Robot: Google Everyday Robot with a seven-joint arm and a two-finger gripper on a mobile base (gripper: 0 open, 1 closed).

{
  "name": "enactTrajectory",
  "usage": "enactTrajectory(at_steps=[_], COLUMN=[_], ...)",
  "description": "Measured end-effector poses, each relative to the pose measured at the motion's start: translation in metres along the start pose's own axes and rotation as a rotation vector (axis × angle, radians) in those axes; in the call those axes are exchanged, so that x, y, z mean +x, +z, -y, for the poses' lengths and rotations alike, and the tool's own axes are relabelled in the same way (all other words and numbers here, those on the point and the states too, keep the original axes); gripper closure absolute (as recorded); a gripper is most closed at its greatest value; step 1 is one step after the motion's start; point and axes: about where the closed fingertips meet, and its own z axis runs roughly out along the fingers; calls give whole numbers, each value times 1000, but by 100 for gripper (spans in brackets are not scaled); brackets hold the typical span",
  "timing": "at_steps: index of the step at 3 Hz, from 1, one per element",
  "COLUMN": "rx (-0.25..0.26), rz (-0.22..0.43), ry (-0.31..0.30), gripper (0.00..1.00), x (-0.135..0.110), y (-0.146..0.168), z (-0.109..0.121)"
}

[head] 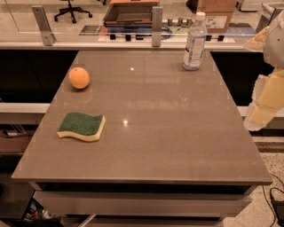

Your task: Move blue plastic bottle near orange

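The blue plastic bottle stands upright at the far right of the table, clear and bluish with a white cap and a white-and-blue label. The orange sits at the far left of the table, well apart from the bottle. My gripper hangs at the right edge of the view, just off the table's right side, below and to the right of the bottle. It touches nothing.
A green-and-yellow sponge lies at the left, in front of the orange. The grey-brown table has a rail with metal posts along its far edge. A cardboard box stands behind the bottle.
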Motion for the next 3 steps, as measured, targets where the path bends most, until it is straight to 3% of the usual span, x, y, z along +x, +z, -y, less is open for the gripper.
enactTrajectory(at_steps=[2,3], rx=[15,64], rz=[18,70], ry=[36,165], gripper=[0,0], x=[5,19], y=[-2,-6], z=[8,30])
